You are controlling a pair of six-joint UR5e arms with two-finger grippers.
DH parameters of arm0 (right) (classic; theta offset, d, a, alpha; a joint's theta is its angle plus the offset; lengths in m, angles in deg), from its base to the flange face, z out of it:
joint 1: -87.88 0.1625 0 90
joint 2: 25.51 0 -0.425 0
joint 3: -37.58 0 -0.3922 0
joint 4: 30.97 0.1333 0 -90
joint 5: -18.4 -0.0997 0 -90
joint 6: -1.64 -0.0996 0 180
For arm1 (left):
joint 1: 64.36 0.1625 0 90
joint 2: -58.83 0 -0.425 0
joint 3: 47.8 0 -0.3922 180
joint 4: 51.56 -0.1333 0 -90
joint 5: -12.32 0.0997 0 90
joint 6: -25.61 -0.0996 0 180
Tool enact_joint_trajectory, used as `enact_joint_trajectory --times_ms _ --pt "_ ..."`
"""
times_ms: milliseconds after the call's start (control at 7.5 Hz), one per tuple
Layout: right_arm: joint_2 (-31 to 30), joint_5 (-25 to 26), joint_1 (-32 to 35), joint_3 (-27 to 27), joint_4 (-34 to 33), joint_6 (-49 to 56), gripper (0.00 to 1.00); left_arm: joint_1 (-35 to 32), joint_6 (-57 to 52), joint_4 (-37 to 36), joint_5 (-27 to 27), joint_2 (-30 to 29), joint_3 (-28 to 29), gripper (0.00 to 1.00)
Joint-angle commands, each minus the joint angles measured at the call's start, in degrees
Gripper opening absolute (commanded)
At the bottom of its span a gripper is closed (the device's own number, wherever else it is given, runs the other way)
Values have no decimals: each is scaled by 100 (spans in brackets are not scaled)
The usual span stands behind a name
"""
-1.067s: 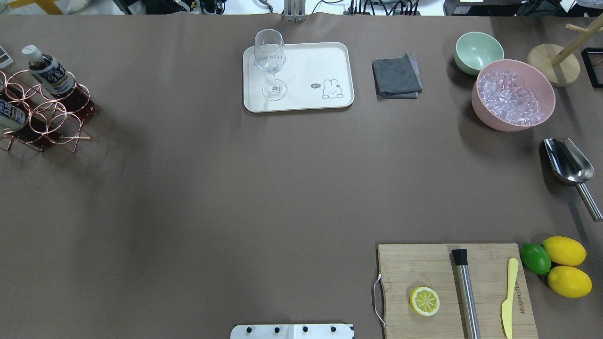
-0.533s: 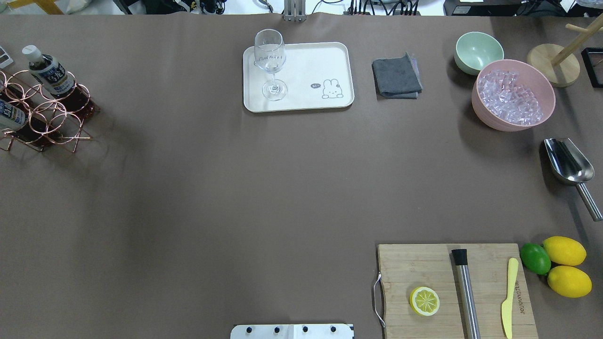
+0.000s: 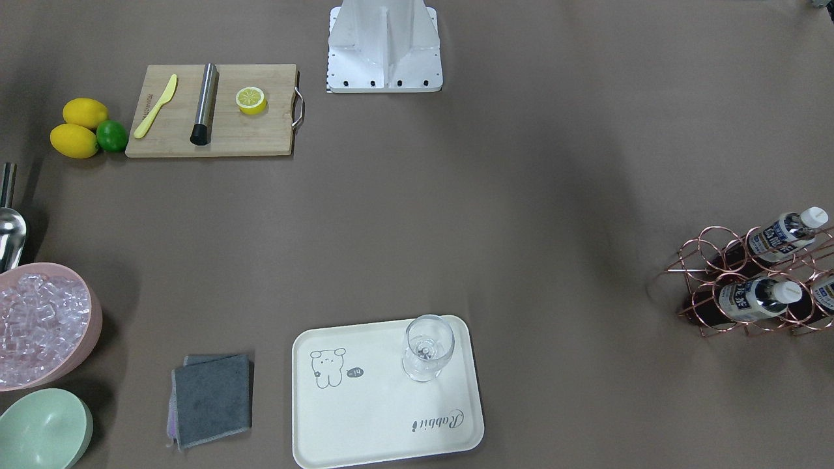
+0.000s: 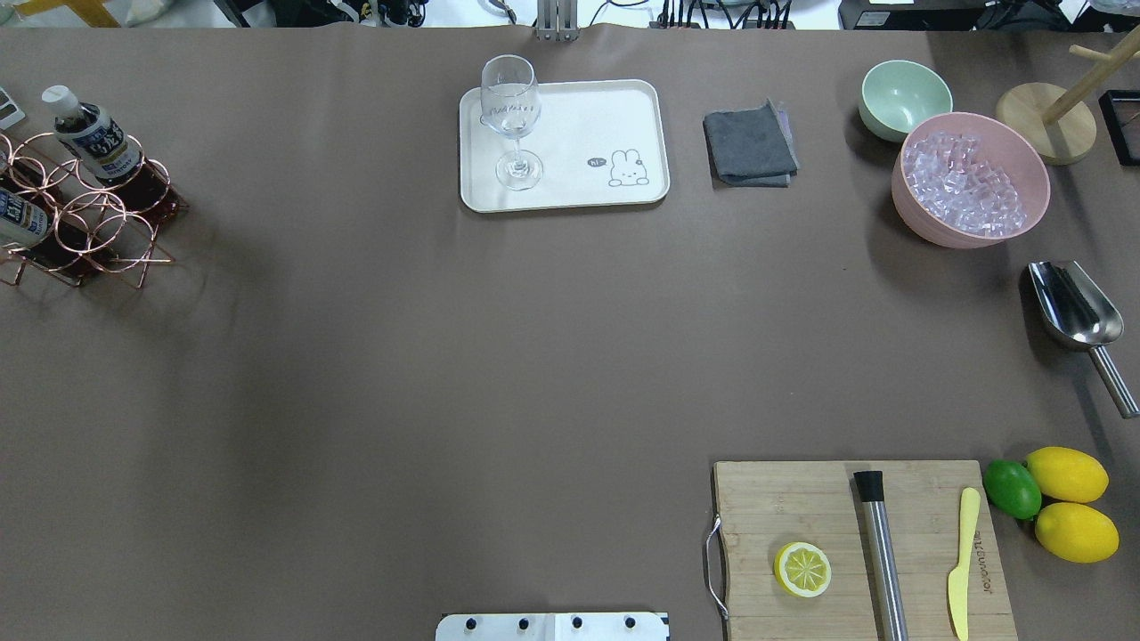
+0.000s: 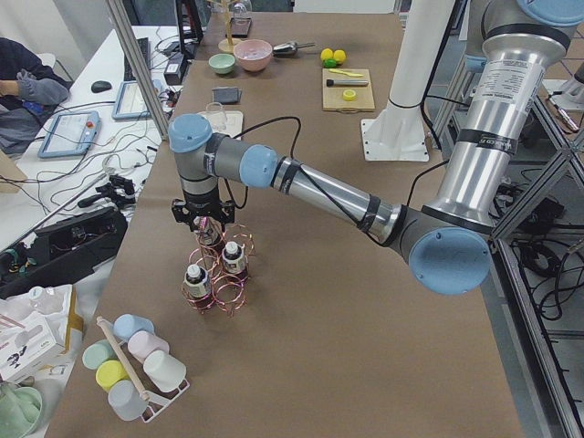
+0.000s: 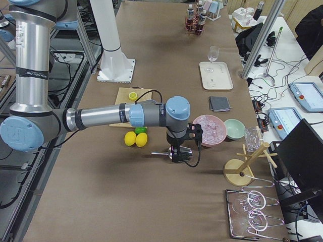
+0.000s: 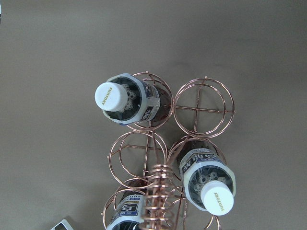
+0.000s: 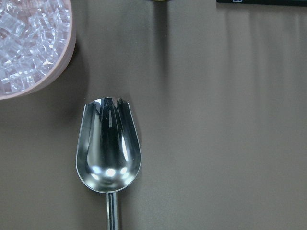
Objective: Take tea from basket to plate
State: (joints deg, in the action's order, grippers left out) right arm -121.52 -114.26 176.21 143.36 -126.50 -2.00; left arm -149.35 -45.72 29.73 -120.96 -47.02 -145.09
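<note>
Across the overhead pictures hardly anything differs. The tea (image 4: 18, 218) at the left edge of the basket (image 4: 114, 230) seems to lie a shade higher in the picture than 1.1 s ago, a shift too slight to be sure of. The soft shadow on the table (image 4: 401, 356) right of the basket looks a little changed in outline. No other change can be made out.

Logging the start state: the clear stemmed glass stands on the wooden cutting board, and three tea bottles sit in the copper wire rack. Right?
No: the clear stemmed glass stands on the cream rectangular tray, as the overhead exterior view shows. Three tea bottles do sit in the copper wire rack.
</note>
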Motion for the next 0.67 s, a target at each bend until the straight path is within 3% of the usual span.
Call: enact_joint_trajectory --times_ms 0,400,533 --pt "3 -6 0 -5 -9 30 100 -1 -4 -34 -163 11 17 80" --pt "3 -6 0 3 -9 30 100 43 48 -52 -190 11 43 66" --pt "3 -6 0 -5 -9 30 100 43 40 -60 -172 20 43 48"
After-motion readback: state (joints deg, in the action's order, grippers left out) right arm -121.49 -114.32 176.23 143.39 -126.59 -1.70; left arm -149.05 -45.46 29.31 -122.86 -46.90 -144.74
